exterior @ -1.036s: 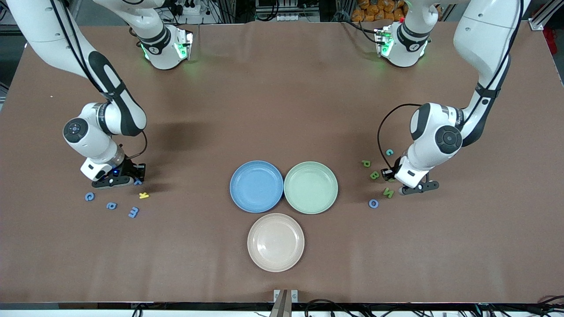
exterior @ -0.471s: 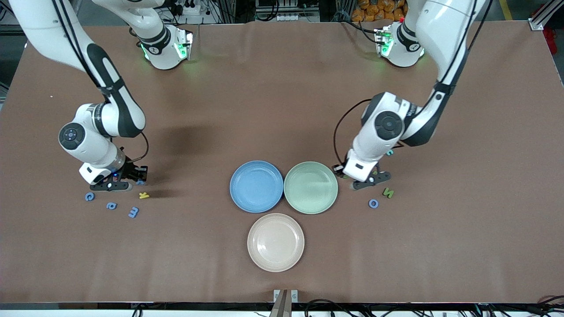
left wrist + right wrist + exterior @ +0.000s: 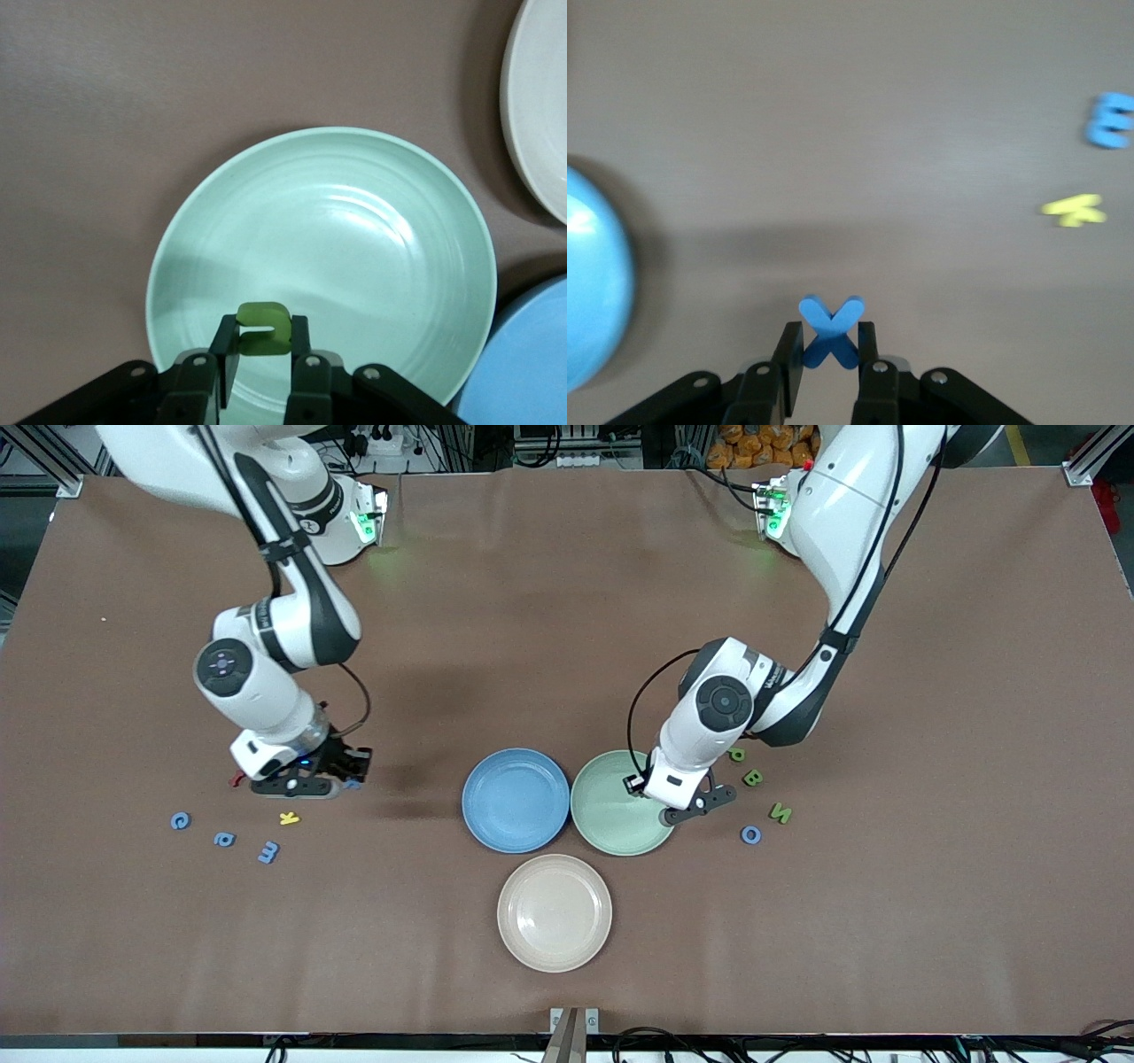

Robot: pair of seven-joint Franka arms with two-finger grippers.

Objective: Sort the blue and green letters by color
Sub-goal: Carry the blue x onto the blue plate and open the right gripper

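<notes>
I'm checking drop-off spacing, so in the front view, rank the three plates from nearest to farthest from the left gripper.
The left gripper holds a small green letter.
1. Round pale green plate: directly under the gripper, which hangs over its rim.
2. Round blue plate: beside the green one, toward the right arm's end.
3. Round beige plate: nearest the front camera.

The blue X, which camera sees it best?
The right wrist view: the blue X sits big between the right gripper fingers. The front view shows only a blue speck there. The left wrist view misses it.
</notes>
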